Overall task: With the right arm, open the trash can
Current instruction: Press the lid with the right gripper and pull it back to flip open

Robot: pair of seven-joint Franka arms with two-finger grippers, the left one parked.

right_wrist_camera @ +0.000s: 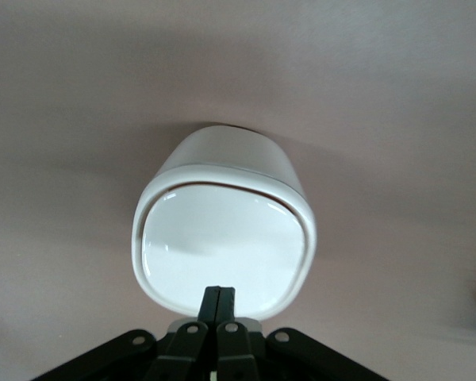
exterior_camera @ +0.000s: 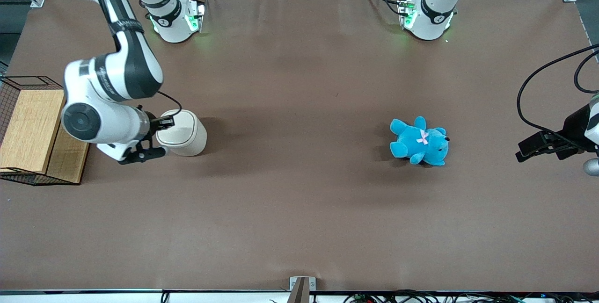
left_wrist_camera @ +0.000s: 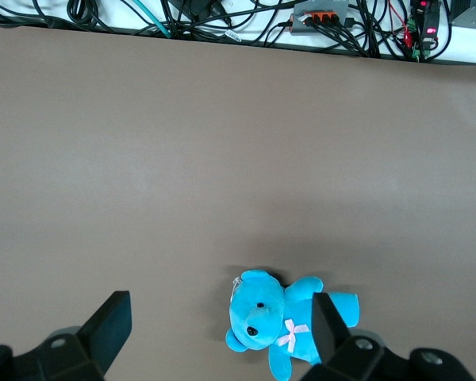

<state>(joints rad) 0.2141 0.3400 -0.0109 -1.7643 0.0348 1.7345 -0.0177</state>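
The cream-white trash can (exterior_camera: 185, 133) stands upright on the brown table toward the working arm's end, its flip lid (right_wrist_camera: 222, 246) down and flat. The right arm (exterior_camera: 110, 92) reaches down beside it. My gripper (exterior_camera: 164, 123) is shut with nothing between the fingers. Its joined fingertips (right_wrist_camera: 219, 295) rest over the edge of the lid, at or just above the rim; I cannot tell if they touch it. In the right wrist view the can fills the middle, seen from above, with the lid glossy and shut.
A black wire basket with wooden boards (exterior_camera: 30, 130) stands beside the arm at the table's end. A blue teddy (exterior_camera: 420, 141) lies toward the parked arm's end, also in the left wrist view (left_wrist_camera: 289, 325). Cables run along the table's near edge (left_wrist_camera: 222, 20).
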